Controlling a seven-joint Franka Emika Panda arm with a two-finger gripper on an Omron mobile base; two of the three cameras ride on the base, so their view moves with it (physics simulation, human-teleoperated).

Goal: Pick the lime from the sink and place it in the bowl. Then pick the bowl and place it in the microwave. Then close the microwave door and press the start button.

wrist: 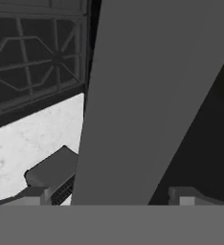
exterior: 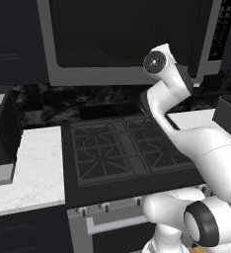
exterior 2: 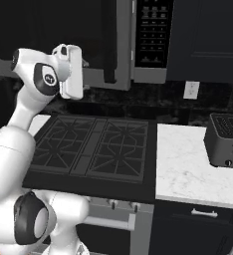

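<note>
At left counter edge: pale marble counter (exterior: 33, 168), bare near the stove.
Centre: black gas stove (exterior: 122, 148), grates w/ nothing on them.
Above stove: microwave (exterior 2: 148, 74). The microwave door (exterior: 102, 34) has wide dark glass w/ a dim round shape behind it; cannot tell if that is the bowl. Door looks near flush, latch state unclear.
At door's right side: gripper (wrist: 113, 195), fingers (wrist: 37, 194) spread wide, gripping nothing. A broad grey slab, prob. the door frame, runs up close ahead in hand view.
Right of door: black button panel (exterior 2: 151, 35).
Right counter, near back edge: dark toaster (exterior 2: 225, 139).

Risks (judgement):
- Push lands off-centre, fingers skid off frame, door left ajar, so start does nothing.
- Wide-spread tips approx. aimed at panel could hit the wrong key or two keys.
- Wrist close to door; a swing toward panel may clip the handle.
</note>
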